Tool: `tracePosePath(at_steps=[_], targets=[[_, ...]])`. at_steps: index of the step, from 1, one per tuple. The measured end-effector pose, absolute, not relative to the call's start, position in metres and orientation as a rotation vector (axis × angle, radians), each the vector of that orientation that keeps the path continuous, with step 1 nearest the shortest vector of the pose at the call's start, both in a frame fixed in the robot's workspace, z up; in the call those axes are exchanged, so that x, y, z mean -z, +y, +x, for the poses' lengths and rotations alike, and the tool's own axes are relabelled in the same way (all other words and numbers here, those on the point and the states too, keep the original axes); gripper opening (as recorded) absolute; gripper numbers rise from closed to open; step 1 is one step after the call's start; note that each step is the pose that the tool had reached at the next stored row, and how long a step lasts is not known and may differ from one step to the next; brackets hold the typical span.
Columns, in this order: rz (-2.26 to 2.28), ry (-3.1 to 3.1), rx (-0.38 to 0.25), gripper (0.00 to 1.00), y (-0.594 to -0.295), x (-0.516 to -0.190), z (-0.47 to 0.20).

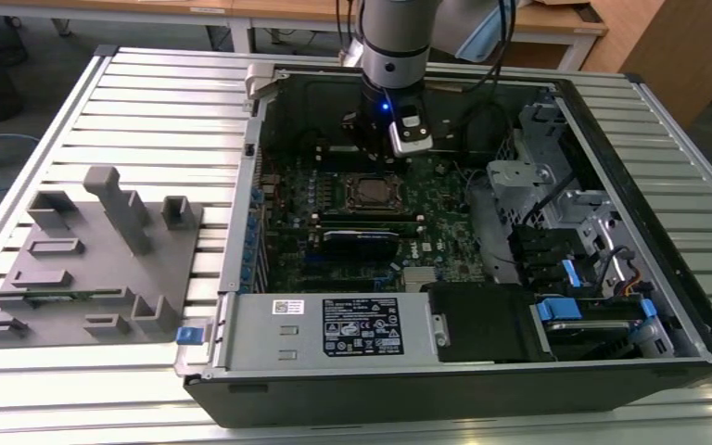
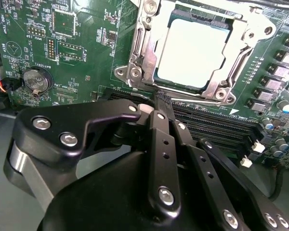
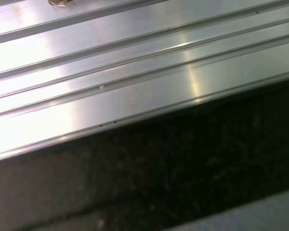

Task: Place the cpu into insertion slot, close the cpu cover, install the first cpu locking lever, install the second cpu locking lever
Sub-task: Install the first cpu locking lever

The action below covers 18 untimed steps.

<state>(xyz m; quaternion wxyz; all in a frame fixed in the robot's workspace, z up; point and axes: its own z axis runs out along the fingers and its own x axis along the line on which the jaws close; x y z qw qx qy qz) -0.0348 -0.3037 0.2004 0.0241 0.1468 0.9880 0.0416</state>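
The cpu (image 2: 192, 50) lies flat in the insertion slot (image 2: 220, 94) of the green motherboard (image 2: 77, 38), its silvery top showing through the cut-out. Around it sits the cpu cover (image 2: 145, 45), lying down over the chip's edges. My gripper (image 2: 159, 102) is shut, its black fingers pressed together with nothing seen between them, and its tip hovers just off one edge of the socket frame. In the exterior view the gripper (image 1: 377, 156) hangs inside the open computer case, right behind the socket with the cpu (image 1: 370, 192). How the locking levers stand I cannot tell.
A grey fixture block (image 1: 84, 250) stands on the ribbed metal table (image 1: 146, 102) at the exterior view's left. Inside the case are a black expansion card (image 1: 359, 236), a power supply (image 1: 331, 324) and drive cages (image 1: 578, 241). Memory slots (image 2: 216, 125) run beside the socket.
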Motion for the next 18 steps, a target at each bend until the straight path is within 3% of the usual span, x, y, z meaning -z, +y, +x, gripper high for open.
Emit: tracePosePath(at_steps=[18], targets=[[0.461, 3.014, -0.141, 0.11, -0.3036, -0.2046, -0.039]])
